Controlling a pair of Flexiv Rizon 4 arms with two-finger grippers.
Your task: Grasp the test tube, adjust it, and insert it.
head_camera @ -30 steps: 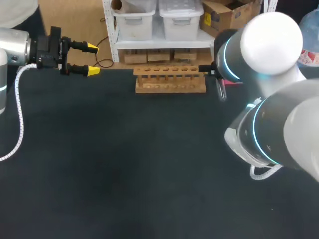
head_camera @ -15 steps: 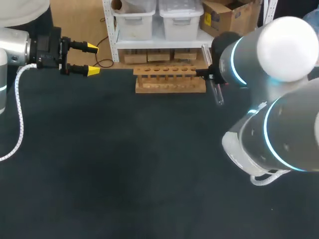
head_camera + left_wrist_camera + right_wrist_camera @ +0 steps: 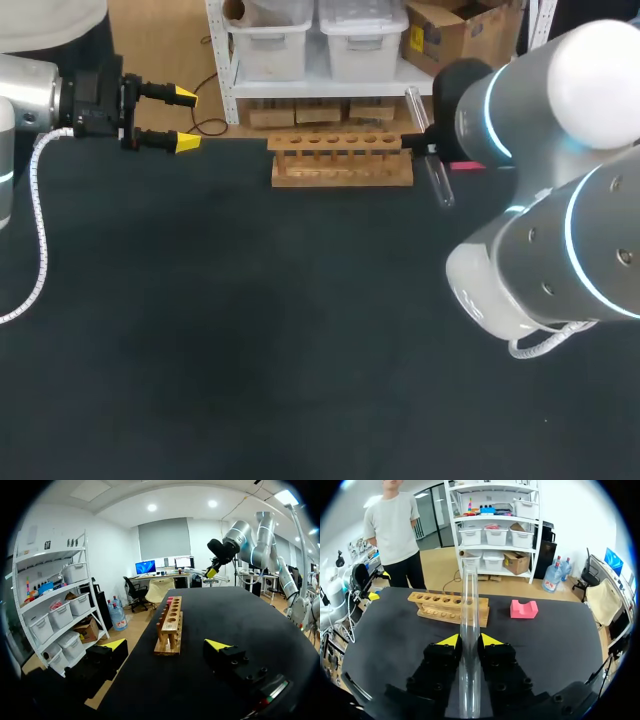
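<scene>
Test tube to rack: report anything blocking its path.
Nothing visible does. The test tube, clamped in the right jaws, faces the wooden rack across bare table. The rack's holes look empty, and the pink block sits apart beside the rack, off the path.

Bright, even light comes from round ceiling lamps high above and ahead of my left jaws, and the dark matte worktop swallows most of it, showing no hard shadows and only a faint pale sheen far ahead of those jaws. The glass test tube between my right jaws carries long white highlights down its wall, and the white shell of my right arm glares. In both wrist views the worktop's edge bows outward to either side of the jaws.
</scene>
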